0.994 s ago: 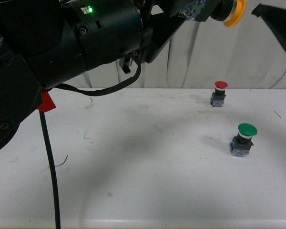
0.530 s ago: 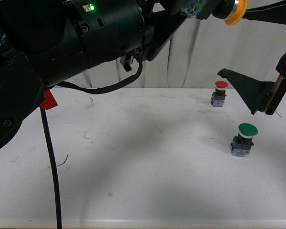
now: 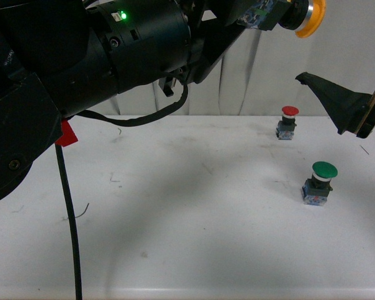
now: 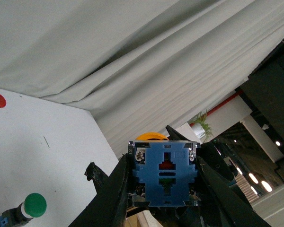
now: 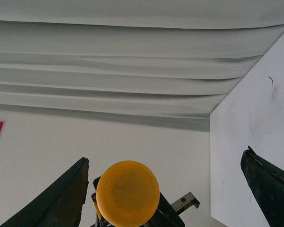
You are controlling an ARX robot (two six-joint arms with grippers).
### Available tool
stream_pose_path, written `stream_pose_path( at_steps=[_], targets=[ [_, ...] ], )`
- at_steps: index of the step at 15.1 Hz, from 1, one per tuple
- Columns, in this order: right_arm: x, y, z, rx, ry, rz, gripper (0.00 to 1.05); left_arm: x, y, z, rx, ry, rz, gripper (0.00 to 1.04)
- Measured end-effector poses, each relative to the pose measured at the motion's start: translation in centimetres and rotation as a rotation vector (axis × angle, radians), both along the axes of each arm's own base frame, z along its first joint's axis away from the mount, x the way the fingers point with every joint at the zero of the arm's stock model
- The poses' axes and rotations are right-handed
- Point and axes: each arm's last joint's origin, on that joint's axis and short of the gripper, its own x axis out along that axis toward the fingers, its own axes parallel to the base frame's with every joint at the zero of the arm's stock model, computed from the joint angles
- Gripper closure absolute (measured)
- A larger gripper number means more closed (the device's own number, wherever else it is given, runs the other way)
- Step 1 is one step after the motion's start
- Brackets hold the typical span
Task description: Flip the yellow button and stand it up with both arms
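Observation:
The yellow button (image 3: 311, 17) hangs high above the table at the top of the front view, lying sideways with its cap pointing right. My left gripper (image 3: 260, 12) is shut on its bluish square base. In the left wrist view the blue base block (image 4: 164, 172) sits clamped between the two black fingers of the left gripper (image 4: 164, 182), and the yellow rim peeks out behind it. My right gripper (image 5: 163, 189) is open and faces the orange cap (image 5: 128, 193), which lies between its spread fingers without touching them. One right finger (image 3: 337, 103) shows at the right edge of the front view, below the button.
A red-capped switch (image 3: 289, 122) and a green-capped switch (image 3: 320, 182) stand upright on the white table (image 3: 175, 212), at the right. The bulky left arm (image 3: 81, 69) fills the upper left, and its black cable (image 3: 65, 212) hangs down to the table's front edge. A pale curtain (image 3: 269, 75) hangs behind.
The right gripper's finger has risen and drawn slightly right since half a second ago, after dropping in from the top right. The left gripper with the button has barely moved.

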Motion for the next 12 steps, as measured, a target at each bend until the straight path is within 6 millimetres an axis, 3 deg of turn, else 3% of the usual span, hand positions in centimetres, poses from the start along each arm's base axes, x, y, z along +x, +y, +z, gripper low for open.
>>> stream_pose_path(
  at_steps=[4,7,12],
  targets=[
    [-0.5,3.2,0.6,-0.001,-0.022,0.085,0.06,0.0,-0.2,0.1,-0.002,-0.004,-0.005,0.72],
    [-0.4,3.5,0.8,-0.003,-0.031,0.085,0.07,0.1,-0.1,0.1,-0.002,-0.005,0.000,0.72],
    [-0.2,3.2,1.6,0.002,-0.065,0.081,0.68,0.2,0.0,-0.2,0.001,0.009,0.000,0.72]
  ],
)
